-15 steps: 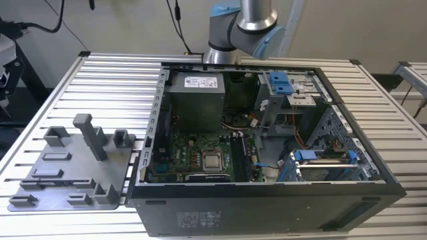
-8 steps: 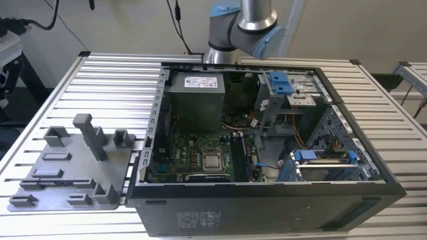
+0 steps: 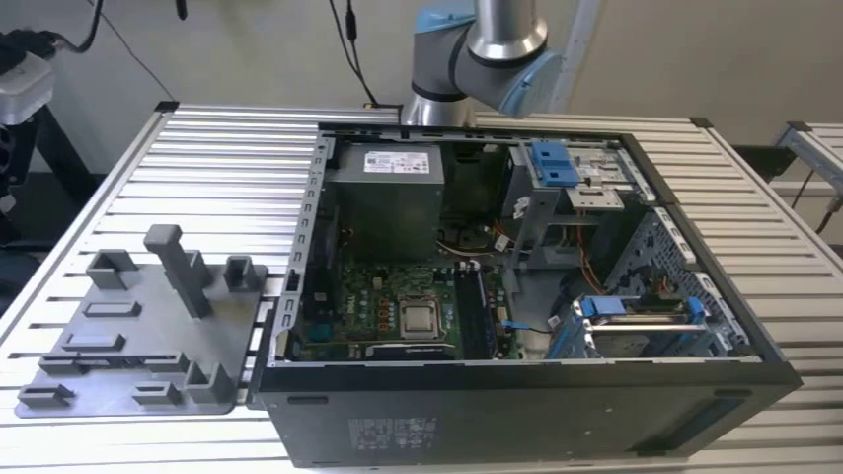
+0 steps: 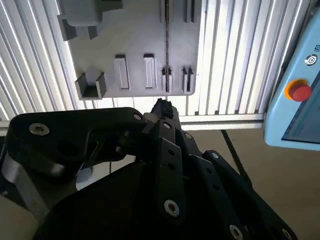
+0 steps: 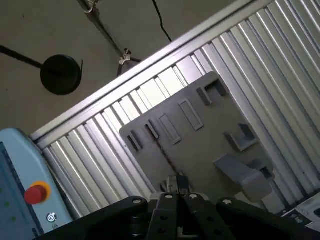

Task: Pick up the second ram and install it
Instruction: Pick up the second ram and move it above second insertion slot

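Observation:
The second ram (image 4: 166,45) stands on edge as a thin dark strip in the slots of the grey holder tray (image 4: 135,35), which lies on the slatted table. In the first wrist view the ram (image 5: 164,152) is the same thin line on the tray (image 5: 205,135). My gripper (image 4: 161,106) hangs well above the tray, its black fingers drawn together with nothing between them, and the tips (image 5: 176,184) sit roughly over the ram's line. In the exterior view the tray (image 3: 132,326) lies on the exterior view's left of the computer case.
The open computer case (image 3: 527,405) lies on the table with its motherboard (image 3: 395,306) exposed. My arm (image 3: 481,49) rises behind it. A blue pendant with a red button (image 4: 300,92) sits past the table edge, and a black round base (image 5: 61,74) stands on the floor.

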### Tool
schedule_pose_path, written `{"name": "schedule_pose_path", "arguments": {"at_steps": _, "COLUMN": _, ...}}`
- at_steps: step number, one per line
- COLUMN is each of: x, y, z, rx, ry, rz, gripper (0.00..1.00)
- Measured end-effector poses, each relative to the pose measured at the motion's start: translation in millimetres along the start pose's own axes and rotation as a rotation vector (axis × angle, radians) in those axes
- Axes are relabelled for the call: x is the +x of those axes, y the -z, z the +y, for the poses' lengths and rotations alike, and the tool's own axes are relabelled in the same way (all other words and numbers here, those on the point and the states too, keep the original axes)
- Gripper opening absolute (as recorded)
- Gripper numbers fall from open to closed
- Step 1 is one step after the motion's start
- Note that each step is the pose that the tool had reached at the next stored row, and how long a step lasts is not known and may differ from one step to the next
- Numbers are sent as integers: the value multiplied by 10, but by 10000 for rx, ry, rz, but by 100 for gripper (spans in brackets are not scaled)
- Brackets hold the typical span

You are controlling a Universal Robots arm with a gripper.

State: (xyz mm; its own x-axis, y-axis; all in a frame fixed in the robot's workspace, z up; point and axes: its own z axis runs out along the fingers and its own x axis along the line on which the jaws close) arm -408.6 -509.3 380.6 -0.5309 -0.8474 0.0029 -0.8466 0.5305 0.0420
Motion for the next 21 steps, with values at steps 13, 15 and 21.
{"name": "schedule_pose_path", "arguments": {"at_steps": 13, "x": 0, "y": -56, "z": -2, "rx": 245, "ry": 2181, "rz": -39, "gripper": 11}}
{"name": "schedule_pose_path", "arguments": {"at_steps": 15, "x": 0, "y": -66, "z": -3, "rx": 272, "ry": 2515, "rz": -42, "gripper": 11}}
{"name": "schedule_pose_path", "arguments": {"at_steps": 21, "x": 0, "y": -95, "z": -3, "rx": 330, "ry": 3351, "rz": -48, "gripper": 11}}
